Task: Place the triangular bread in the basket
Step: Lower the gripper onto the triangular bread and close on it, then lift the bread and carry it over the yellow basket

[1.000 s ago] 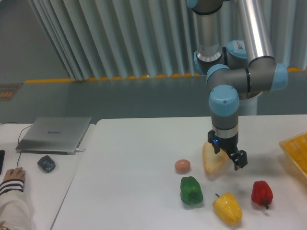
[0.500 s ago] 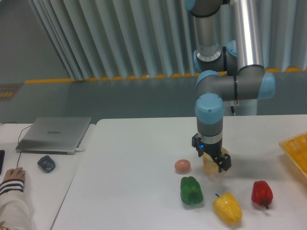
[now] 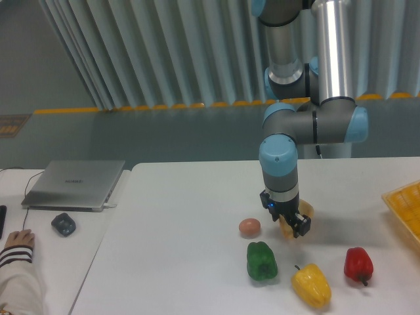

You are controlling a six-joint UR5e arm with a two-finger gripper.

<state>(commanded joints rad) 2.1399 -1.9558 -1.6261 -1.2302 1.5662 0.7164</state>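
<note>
Fixed camera view, the only one given. The gripper (image 3: 287, 222) is lowered onto the triangular bread (image 3: 303, 213) at table centre-right, wrist pointing straight down, presumably so the fingers can straddle the wedge from above. The bread is mostly hidden behind the gripper body; only a tan sliver is seen at 2 o'clock from the fingers and a bit beneath them. It appears to lie between the jaws, on or just off the table (image 3: 184, 216); contact cannot be confirmed. Whether the jaws are clamped or apart cannot be told, since the finger gap is too small and dark.

The basket (image 3: 405, 205) is cut off at the right edge, at 3 o'clock from the bread, well apart. A brown egg-like ball (image 3: 249, 227) is just at 9 o'clock of the gripper. A green pepper (image 3: 262, 260), yellow pepper (image 3: 311, 285) and red pepper (image 3: 358, 264) are spread at 7 to 4 o'clock, near but not touching.
</note>
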